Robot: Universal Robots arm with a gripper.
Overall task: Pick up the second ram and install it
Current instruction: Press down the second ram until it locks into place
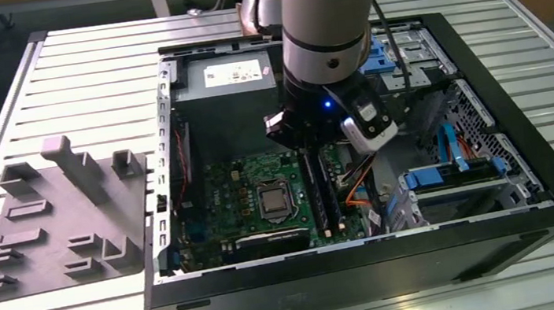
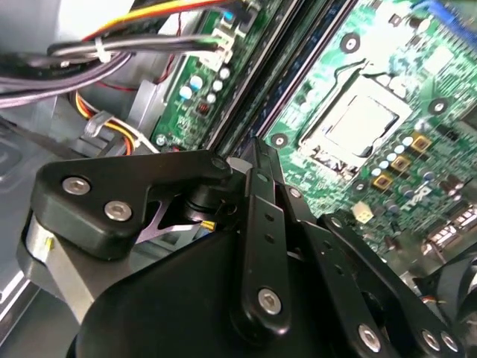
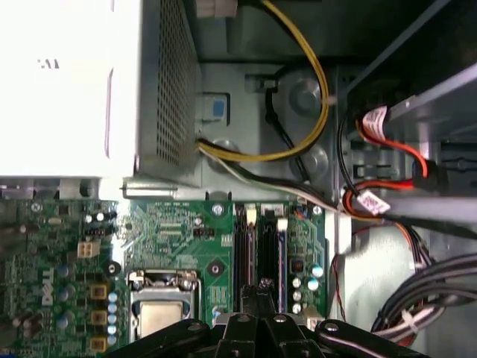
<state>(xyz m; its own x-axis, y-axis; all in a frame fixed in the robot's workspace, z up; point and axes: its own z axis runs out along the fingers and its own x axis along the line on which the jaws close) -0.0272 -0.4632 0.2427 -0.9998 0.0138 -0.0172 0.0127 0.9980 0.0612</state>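
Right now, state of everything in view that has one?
computer case: side open, lying flat on the table.
gripper: down inside the case over the memory slots; shut.
second ram: lying along the slots under the gripper; whether fully seated cannot be told.
processor socket: closed by its metal frame.
grey tray: on the table at the exterior view's left, nothing on its posts.

Even indoor light; overexposed glare on power supply [image 3: 67, 82].
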